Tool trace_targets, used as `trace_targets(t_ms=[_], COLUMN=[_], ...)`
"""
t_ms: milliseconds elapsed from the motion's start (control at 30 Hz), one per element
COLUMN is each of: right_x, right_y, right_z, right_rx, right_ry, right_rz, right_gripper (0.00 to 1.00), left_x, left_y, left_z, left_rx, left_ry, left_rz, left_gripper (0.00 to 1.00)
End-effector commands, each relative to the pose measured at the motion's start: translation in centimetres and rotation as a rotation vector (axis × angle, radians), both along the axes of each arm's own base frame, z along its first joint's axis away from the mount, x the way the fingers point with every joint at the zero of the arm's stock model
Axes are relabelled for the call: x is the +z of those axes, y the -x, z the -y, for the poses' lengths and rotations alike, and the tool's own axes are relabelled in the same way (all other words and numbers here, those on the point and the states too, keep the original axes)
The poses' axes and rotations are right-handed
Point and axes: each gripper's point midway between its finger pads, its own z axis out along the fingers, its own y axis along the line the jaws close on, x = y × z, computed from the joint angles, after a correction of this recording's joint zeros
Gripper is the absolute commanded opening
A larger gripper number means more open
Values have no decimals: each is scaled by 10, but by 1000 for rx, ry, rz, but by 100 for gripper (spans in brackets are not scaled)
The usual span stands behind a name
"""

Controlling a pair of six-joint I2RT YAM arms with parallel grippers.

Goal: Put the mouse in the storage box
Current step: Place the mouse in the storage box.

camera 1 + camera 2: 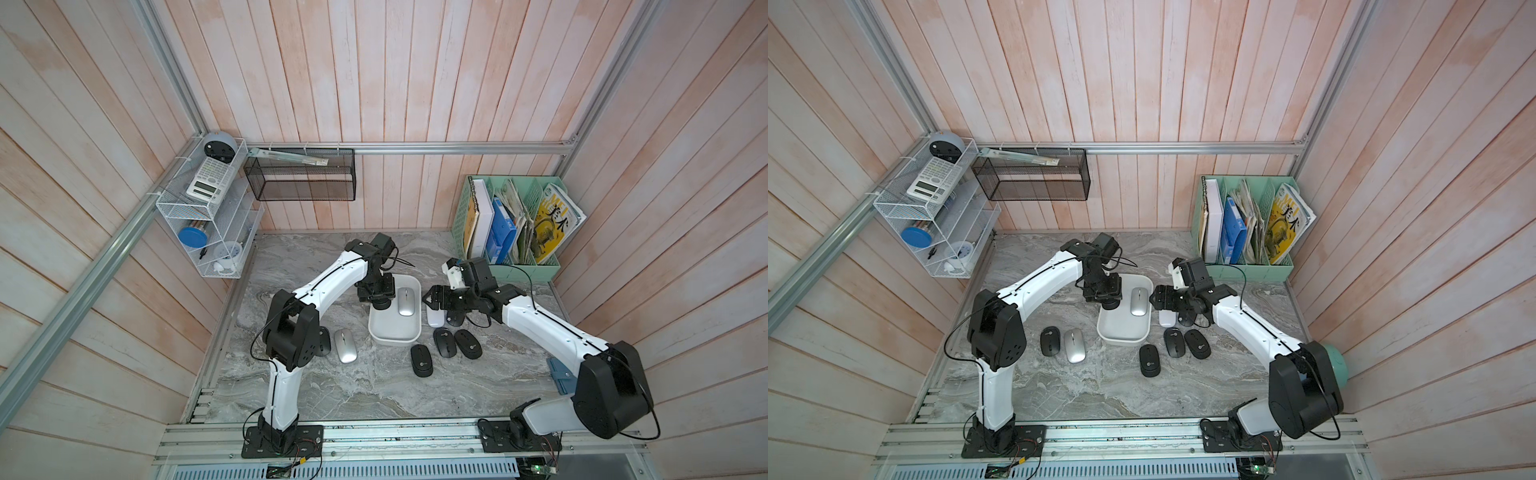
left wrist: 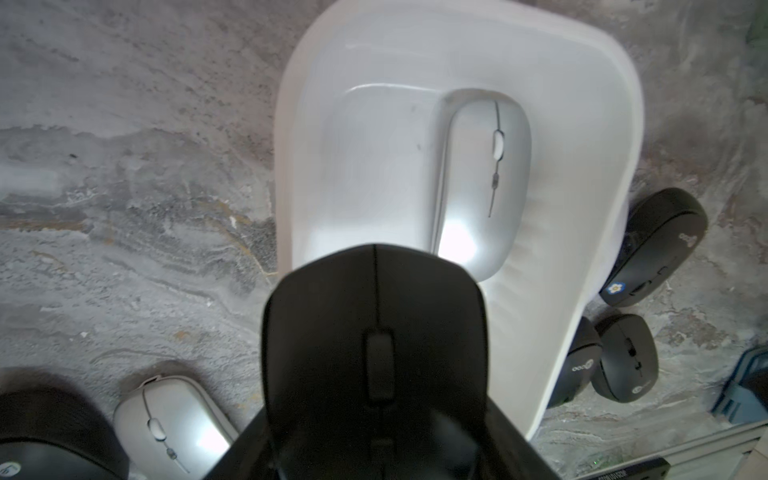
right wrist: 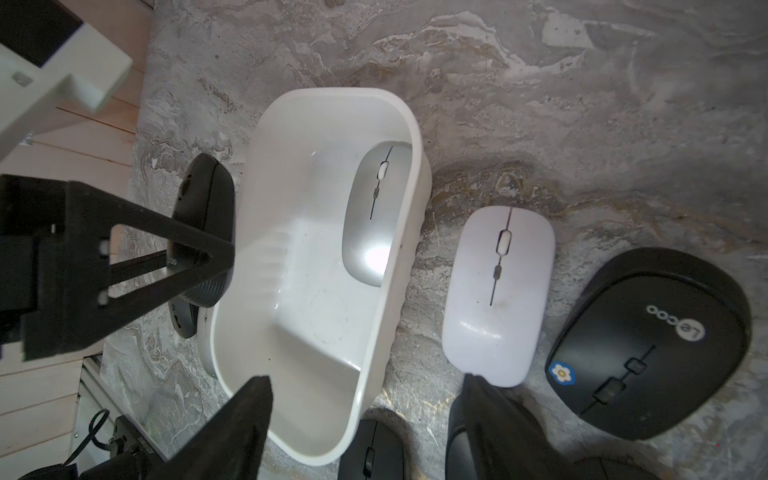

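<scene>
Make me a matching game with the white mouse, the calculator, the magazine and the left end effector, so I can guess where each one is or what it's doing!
Things:
1. white mouse
2. calculator
3. magazine
4. left end effector

Places or states:
a. in the green file holder
b. gripping a black mouse
c. on the table beside the storage box
d. on the white wire shelf

Pairs: 1-c, 2-d, 3-a, 4-b.

Glossy white plastic storage box, matt black mouse, shiny silver mouse, marbled stone-look tabletop
</scene>
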Motion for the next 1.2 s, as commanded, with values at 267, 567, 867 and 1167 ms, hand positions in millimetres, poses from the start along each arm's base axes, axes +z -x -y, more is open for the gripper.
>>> trace_targets(t_ms=[267, 567, 867, 1167], right_x=[-5, -14, -15, -19], right_y=[14, 17, 20, 21], right_z=[10, 11, 10, 10], right_rx=[8, 9, 14, 16], right_ry=[23, 24, 19, 21], right_rz=[-13, -30, -35, -42], right_gripper=[78, 78, 78, 78], left_x=[-38, -59, -74, -86], left_y=[-8, -26, -38, -39], left_z=[12, 17, 18, 13], left_rx=[-51, -28, -3, 25], left_ry=[-65, -91, -116, -113], left_rz=[-45, -23, -32, -50], left_gripper=[46, 46, 47, 49])
